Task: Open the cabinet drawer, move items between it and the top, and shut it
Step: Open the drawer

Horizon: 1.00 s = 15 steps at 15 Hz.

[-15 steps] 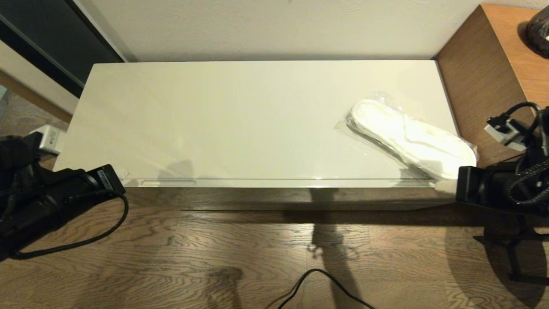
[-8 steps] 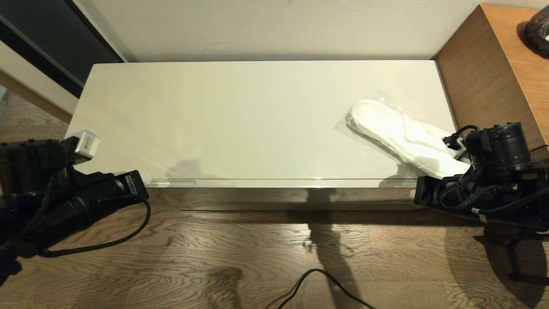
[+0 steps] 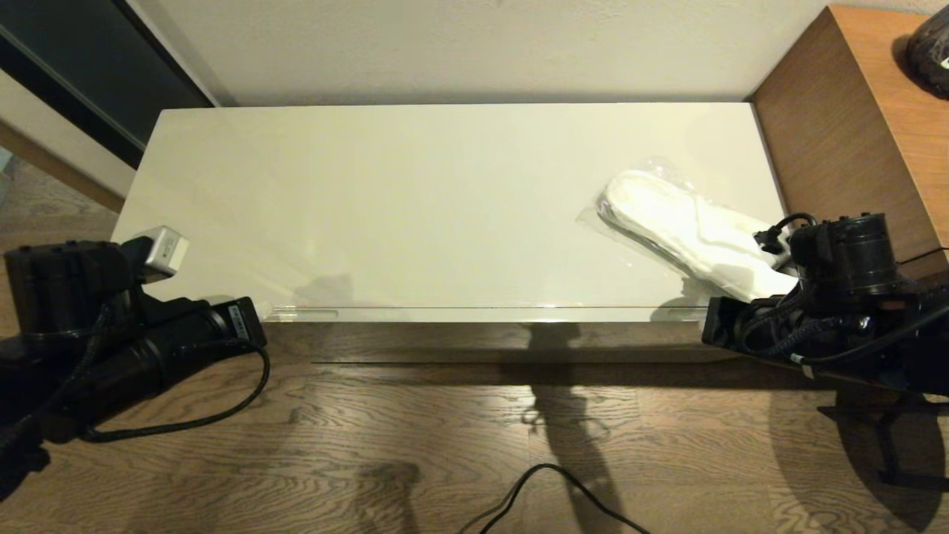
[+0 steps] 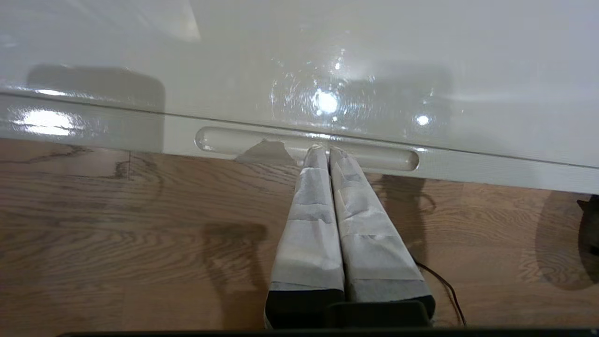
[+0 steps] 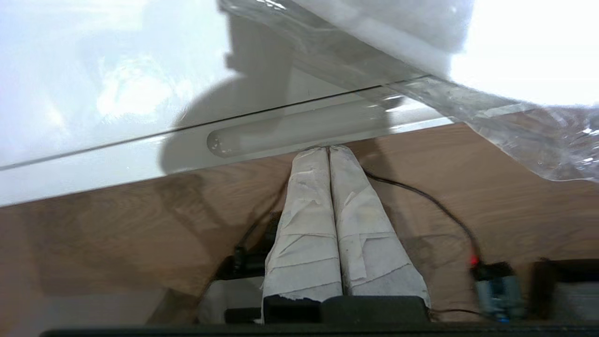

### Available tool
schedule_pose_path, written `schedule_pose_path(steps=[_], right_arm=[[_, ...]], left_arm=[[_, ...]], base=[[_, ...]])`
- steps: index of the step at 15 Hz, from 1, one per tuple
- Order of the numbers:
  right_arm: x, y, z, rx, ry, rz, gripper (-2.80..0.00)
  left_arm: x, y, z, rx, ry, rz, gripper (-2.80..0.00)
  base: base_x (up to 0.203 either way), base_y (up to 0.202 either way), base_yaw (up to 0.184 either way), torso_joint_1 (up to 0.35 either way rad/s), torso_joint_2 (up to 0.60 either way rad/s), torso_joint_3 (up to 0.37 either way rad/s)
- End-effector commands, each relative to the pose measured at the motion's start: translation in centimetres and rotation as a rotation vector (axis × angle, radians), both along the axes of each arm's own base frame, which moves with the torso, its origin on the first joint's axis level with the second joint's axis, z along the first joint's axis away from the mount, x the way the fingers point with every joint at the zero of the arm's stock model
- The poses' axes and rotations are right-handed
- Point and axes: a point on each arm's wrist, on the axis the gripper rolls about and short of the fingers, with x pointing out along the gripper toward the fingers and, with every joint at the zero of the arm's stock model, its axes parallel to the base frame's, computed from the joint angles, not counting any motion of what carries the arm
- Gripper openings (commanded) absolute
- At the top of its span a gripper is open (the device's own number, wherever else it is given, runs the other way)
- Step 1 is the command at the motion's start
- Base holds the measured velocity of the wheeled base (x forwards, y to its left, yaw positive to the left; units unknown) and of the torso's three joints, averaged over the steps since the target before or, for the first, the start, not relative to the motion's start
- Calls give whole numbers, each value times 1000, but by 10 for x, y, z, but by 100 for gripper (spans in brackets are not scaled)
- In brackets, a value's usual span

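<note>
The cabinet drawer (image 3: 482,315) is shut, with only a thin seam under the glossy beige top (image 3: 415,200). White slippers in clear plastic (image 3: 689,233) lie on the top's right end, overhanging its front edge. My left gripper (image 4: 326,150) is shut, its taped tips touching the drawer's left handle recess (image 4: 234,140). My right gripper (image 5: 327,149) is also shut, with its tips just under the right handle recess (image 5: 281,133). The slippers' plastic (image 5: 514,131) hangs close above that recess. In the head view my left arm (image 3: 148,348) and right arm (image 3: 830,319) flank the drawer front.
A brown wood-grain desk (image 3: 852,119) stands against the cabinet's right end, with a dark object (image 3: 930,44) on it. Wood floor (image 3: 445,430) lies in front, crossed by a black cable (image 3: 549,489). A dark panel (image 3: 89,67) stands at the back left.
Both arms have swung inward from the picture's sides toward the drawer front. The right wrist now sits in front of the slippers' near end. The slippers and drawer have not moved.
</note>
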Motion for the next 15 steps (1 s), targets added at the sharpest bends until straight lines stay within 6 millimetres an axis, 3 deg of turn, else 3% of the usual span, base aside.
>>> schedule_pose_path(steps=[1,4,7,11,15], right_arm=[[0,-1,19,-15,-76,-18,-280],[-3,2,29,-33,-90,-16,-280],[-20,7,41,-72,-64,42,-280],[-4,10,11,-58,25,6,-280],[8,11,-3,-30,-6,-16,-280]], left_arm=[[-2,0,-2,-1,6,-2,-280],[-2,0,-3,0,12,-6,-280],[6,-1,-17,6,67,2,-280],[12,-1,-30,7,115,10,-280],[19,-2,-29,2,74,9,-280]], base=[[0,0,0,0,0,0],[0,0,0,0,0,0],[0,0,0,0,0,0],[0,0,0,0,0,0],[0,0,0,0,0,0]])
